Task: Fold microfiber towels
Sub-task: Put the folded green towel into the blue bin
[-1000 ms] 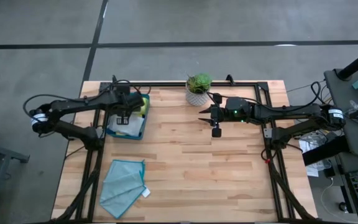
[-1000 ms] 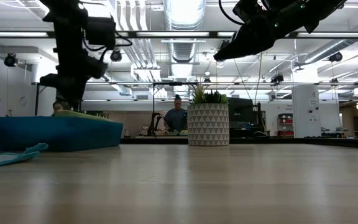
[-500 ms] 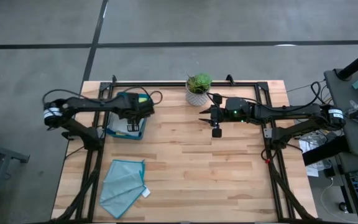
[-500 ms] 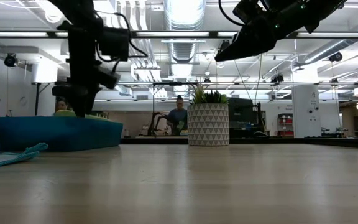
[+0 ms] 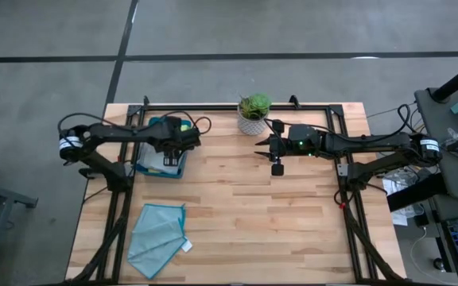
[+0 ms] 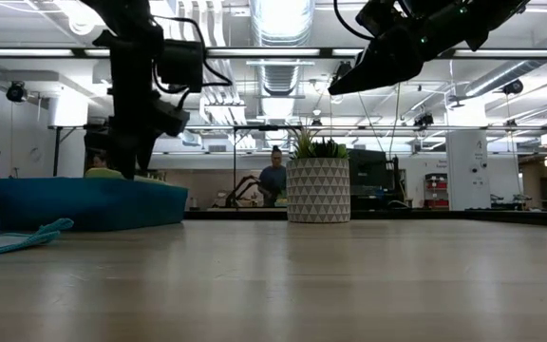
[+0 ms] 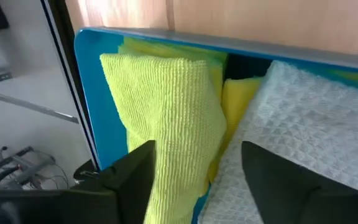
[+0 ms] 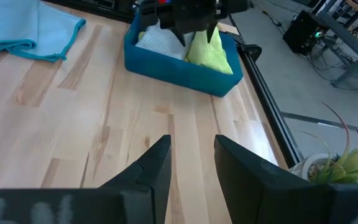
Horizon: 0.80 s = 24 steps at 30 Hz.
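Note:
A dark teal tray [image 5: 145,167] at the table's far left holds a lime green towel [image 7: 160,124], a yellow towel [image 7: 238,99] and a pale grey towel [image 7: 309,124], all bunched together. My left gripper [image 7: 197,149] is open and reaches down into the tray. One finger stands before the lime green towel, the other over the grey one. A light teal towel [image 5: 157,234] with a white tag [image 5: 187,246] lies flat and loosely folded on the table near the front left. My right gripper [image 5: 275,165] hovers open and high over the table's middle, with nothing between its fingers. My left gripper comes slanting from above at the seam between the lime green towel's fold [image 7: 185,137] and the grey towel. Its fingers [image 7: 135,174] stand apart over them. Whether they touch the cloth, I cannot tell.
A potted plant [image 5: 253,114] in a white patterned pot stands at the far middle edge, close to my right gripper. A black metal frame [image 5: 344,159] runs along the table's sides. Bare wood lies in the middle and toward the near right.
My left gripper has gone toward the table's right edge and down, from the tray's left part to over the towels in it. The towels and my right arm have kept still.

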Available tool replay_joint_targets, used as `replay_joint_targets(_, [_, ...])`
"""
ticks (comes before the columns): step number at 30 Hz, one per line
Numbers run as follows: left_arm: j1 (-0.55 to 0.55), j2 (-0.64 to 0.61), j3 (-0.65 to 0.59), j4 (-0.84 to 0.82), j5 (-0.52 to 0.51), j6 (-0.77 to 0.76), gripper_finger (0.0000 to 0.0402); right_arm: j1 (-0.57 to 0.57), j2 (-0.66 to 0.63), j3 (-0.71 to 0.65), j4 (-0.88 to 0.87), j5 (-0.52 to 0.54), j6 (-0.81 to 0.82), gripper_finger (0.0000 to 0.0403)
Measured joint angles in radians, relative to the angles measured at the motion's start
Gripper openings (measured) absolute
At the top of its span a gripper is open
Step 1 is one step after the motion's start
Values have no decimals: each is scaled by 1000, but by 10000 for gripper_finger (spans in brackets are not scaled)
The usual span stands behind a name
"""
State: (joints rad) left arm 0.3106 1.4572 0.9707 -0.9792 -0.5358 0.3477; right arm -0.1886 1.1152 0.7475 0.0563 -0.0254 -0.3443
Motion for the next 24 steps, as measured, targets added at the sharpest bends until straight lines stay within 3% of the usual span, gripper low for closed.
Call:
replay_joint_targets(6, [4,6,-19,15,-24,11,275,0,0,0,0,0,0,114])
replay_joint_targets(13, [4,28,-38,115,-27,52,280,0,0,0,0,0,0,114])
replay_joint_targets(24, [22,111,-38,121,-39,51,209,0,0,0,-1,0,0,114])
